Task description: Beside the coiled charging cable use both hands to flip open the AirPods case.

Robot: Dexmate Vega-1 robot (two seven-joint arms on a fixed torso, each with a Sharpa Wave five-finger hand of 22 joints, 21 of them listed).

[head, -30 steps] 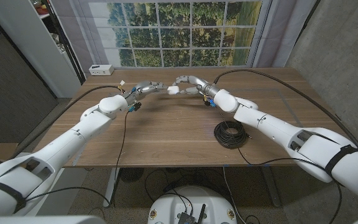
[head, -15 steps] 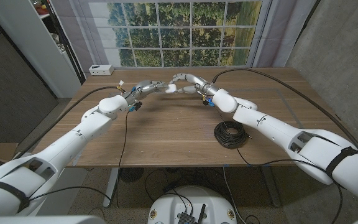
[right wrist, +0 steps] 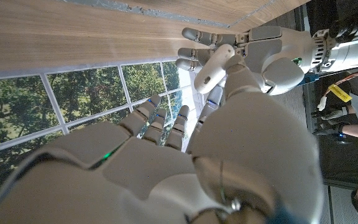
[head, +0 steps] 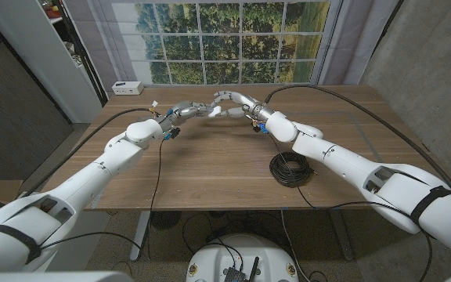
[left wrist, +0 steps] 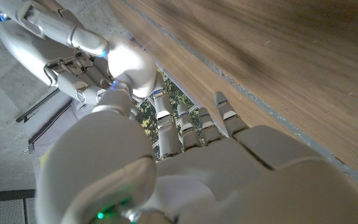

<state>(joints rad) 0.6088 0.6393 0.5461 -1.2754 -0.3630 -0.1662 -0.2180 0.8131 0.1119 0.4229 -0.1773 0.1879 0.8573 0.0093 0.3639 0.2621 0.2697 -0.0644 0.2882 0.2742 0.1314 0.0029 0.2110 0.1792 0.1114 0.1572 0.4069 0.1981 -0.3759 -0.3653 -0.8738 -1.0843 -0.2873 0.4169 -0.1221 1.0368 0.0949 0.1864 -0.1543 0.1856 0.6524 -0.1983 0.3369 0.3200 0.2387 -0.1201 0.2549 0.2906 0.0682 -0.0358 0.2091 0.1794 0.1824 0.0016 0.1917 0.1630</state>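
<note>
Nearby: coiled cable [head: 290,170] on table [head: 210,172], well apart from hands.
Hands: left hand [head: 188,109] and right hand [head: 235,104] both pinching AirPods case [head: 213,112].
Blocking: fingers [left wrist: 124,61] cover the lid seam.

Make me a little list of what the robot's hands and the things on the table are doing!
left hand: raised over the far side of the table, fingers on the AirPods case
right hand: meets the left hand there, fingers on the case too
AirPods case: small, white, held between both hands; open or closed, cannot tell
coiled charging cable: black, lying on the wooden table near the right arm
white box: far left corner
</note>
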